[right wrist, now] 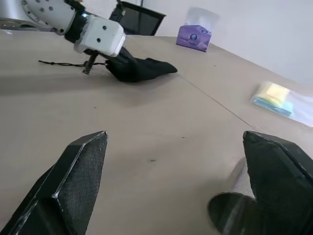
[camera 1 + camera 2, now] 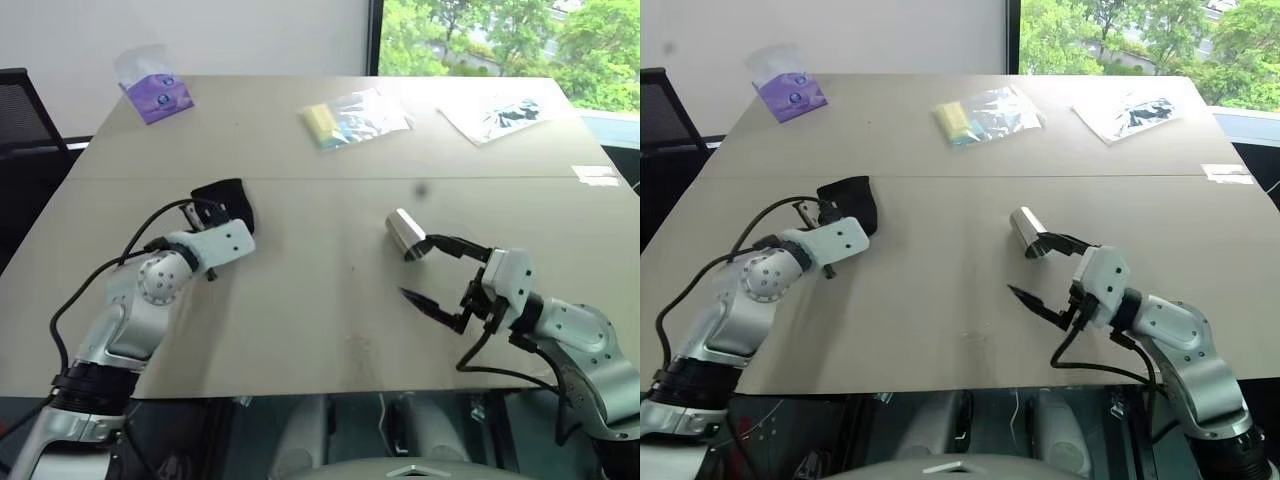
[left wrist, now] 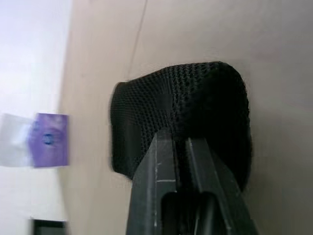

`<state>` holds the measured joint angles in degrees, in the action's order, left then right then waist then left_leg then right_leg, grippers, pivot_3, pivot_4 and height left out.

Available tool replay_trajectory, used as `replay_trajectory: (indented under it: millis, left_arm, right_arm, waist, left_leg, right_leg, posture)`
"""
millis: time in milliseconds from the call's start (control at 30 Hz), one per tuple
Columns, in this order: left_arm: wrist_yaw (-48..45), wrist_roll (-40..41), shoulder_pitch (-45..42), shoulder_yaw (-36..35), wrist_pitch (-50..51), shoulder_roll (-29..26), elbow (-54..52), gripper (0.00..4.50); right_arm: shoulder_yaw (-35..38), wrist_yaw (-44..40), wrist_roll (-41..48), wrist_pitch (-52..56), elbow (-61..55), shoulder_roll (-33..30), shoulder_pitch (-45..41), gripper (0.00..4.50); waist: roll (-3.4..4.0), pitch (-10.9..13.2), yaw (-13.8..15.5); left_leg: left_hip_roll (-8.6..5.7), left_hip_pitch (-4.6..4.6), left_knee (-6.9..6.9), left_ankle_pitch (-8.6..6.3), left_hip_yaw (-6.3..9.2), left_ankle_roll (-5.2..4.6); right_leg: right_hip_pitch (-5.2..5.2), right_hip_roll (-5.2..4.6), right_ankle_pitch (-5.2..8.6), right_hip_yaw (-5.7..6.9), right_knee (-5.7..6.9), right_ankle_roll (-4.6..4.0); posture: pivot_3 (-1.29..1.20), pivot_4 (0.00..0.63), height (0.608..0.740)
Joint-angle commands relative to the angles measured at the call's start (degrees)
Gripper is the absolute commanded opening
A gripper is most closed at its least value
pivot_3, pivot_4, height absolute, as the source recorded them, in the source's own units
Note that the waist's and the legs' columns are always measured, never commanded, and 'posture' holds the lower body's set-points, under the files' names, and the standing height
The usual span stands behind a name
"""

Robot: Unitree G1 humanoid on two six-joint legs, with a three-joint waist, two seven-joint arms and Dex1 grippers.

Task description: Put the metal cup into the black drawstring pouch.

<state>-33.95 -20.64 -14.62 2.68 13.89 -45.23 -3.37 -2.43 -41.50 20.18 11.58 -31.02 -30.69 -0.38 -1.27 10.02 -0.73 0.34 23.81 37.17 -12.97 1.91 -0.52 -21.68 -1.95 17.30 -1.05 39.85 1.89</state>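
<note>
Your left gripper (image 3: 180,147) is pinching the black drawstring pouch (image 2: 226,201), seemingly at its edge; your right gripper (image 2: 424,270) is hanging spread beside the metal cup (image 2: 405,232), lying ungrasped on the table (image 2: 320,330).

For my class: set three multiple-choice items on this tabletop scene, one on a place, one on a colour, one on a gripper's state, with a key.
1. Where does the shiny silver metal cup lie?
A. inside the pouch
B. on the table by the right gripper
C. on the purple tissue pack

2. What colour is the soft mesh drawstring pouch?
A. black
B. yellow
C. white

3. How is the left gripper?
A. wide open
B. shut on the pouch
C. holding the cup

Key: B, the cup lies on its side beside the open right fingers; A, its mesh is black; B, the left wrist view shows the fingers pinching the fabric.
</note>
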Motion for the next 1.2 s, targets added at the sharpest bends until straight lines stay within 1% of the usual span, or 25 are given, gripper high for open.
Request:
replay_trajectory:
  millis: [33,100,167,200,300,433,567,633,700,833,967,1033,1200]
  left_arm:
    - [-8.38,12.3,-2.09,-3.17,10.59,3.62,-7.96,0.03]
    - [-11.54,17.93,-3.47,-4.13,19.79,5.49,-12.48,0.03]
    - [-12.13,21.27,-5.4,-4.49,27.44,6.73,-15.8,0.03]
    - [-12.15,23.6,-7.07,-4.86,32.59,7.77,-17.13,0.03]
    - [-11.91,28.77,-12.06,-4.28,45.87,9.69,-18.83,0.03]
    - [-9.42,31.62,-16.02,-2.14,54.4,11.77,-16.95,0.03]
    - [-4.93,33.93,-21.05,-3.99,63.94,17.85,-11.12,0.03]
    - [-2.3,34.16,-22.39,-5.85,63.57,20.85,-8.67,0.03]
    - [-0.08,35.2,-23.83,-9.32,66.55,23.64,-6.1,0.03]
    - [2.02,37.39,-25.75,-13.52,69.8,25.47,-2.72,0.03]
    - [4.07,38.75,-26.5,-15.51,70.84,26.46,-1.44,0.03]
    - [5.32,39.34,-27.06,-17.1,71.46,27.66,-1.01,0.03]
    - [7.37,39.98,-26.39,-16.3,70.23,27.81,-1.84,0.03]
  right_arm:
    - [1.99,2.86,0.02,2.5,-2.3,-0.17,-1.45,4.5]
    - [2.61,4.23,-2.96,3.07,-3.22,-1.93,-1.57,4.5]
    - [2.62,5.67,-7.45,4.82,-4.31,-4.76,-1.63,4.5]
    - [2.97,5.81,-8.24,5.7,-4.43,-5.95,-1.88,4.5]
    - [4.99,3.93,-5.79,6.15,-3.22,-7.63,-2.79,4.5]
    - [5.31,4.61,-6.28,9.93,-2.64,-8.51,-2.54,4.5]
    - [5.0,4.16,-8.13,10.81,-3.18,-10.42,-2.25,4.5]
    - [4.88,4.16,-9.5,10.15,-3.26,-11.42,-2.09,4.5]
    - [4.73,4.38,-10.68,9.92,-3.08,-12.06,-2.11,4.5]
    - [4.14,5.72,-14.98,7.83,-0.73,-12.61,-2.39,4.5]
    - [2.54,7.15,-19.23,5.67,3.06,-12.08,-3.44,4.5]
    - [1.69,7.32,-20.53,4.34,4.85,-11.75,-4.08,4.5]
    - [0.02,8.47,-22.53,2.68,10.21,-9.49,-7.28,4.5]
  waist:
    - [0.0,0.0,0.01]
    - [-0.01,0.01,0.14]
    - [-0.01,0.01,0.16]
    - [-0.01,0.01,0.11]
    - [-0.02,0.0,0.01]
    - [-0.02,0.0,-0.25]
    - [-0.03,0.0,0.14]
    - [-0.04,0.0,0.26]
    - [-0.04,0.01,0.07]
    - [-0.04,0.01,-0.25]
    - [-0.05,0.01,-0.02]
    - [-0.05,0.01,0.07]
    - [-0.05,0.01,-0.05]
  left_leg:
    - [0.0,0.01,0.01,0.0,0.01,0.0]
    - [0.0,0.05,0.04,0.0,0.05,0.0]
    - [0.0,0.07,0.07,0.0,0.08,0.0]
    - [-0.02,0.07,0.09,0.0,0.08,0.0]
    - [-0.03,0.02,0.12,0.0,0.08,0.0]
    - [-0.03,-0.01,0.12,0.01,0.06,0.0]
    - [-0.02,0.01,0.15,0.01,0.08,0.0]
    - [-0.06,0.04,0.21,0.01,0.1,-0.01]
    - [-0.06,0.05,0.22,0.01,0.08,0.0]
    - [-0.02,0.02,0.18,0.02,0.07,0.02]
    - [-0.05,0.02,0.19,0.04,0.04,0.05]
    - [-0.07,0.03,0.21,0.15,0.03,0.24]
    - [-0.06,0.03,0.19,0.18,0.07,0.29]
  right_leg:
    - [0.0,0.0,0.0,0.0,0.0,0.0]
    - [-0.01,0.0,0.0,0.02,0.01,0.0]
    - [0.0,0.03,0.0,0.06,0.01,0.0]
    - [0.01,0.05,0.0,0.06,0.01,0.0]
    - [0.07,0.21,0.0,0.07,0.03,0.01]
    - [0.07,0.27,0.0,0.0,0.04,0.02]
    - [0.07,0.27,0.0,0.02,0.04,0.01]
    - [0.09,0.25,0.0,0.06,0.04,0.03]
    - [0.09,0.22,0.0,0.03,0.02,0.03]
    - [0.06,0.21,0.0,-0.01,0.05,0.03]
    - [0.07,0.17,0.0,-0.02,0.04,0.03]
    - [0.08,0.14,-0.01,-0.01,0.02,0.03]
    - [0.07,0.11,-0.01,-0.04,0.04,0.03]
  posture:
    - [0.0,0.15,0.74]
    - [0.0,0.15,0.74]
    - [0.0,0.15,0.74]
    - [0.0,0.15,0.74]
    - [0.0,0.15,0.74]
    - [0.0,0.15,0.74]
    - [0.0,0.15,0.74]
    - [0.0,0.15,0.74]
    - [0.0,0.15,0.74]
    - [0.0,0.15,0.74]
    - [0.0,0.15,0.74]
    - [0.0,0.15,0.74]
    - [0.0,0.15,0.74]
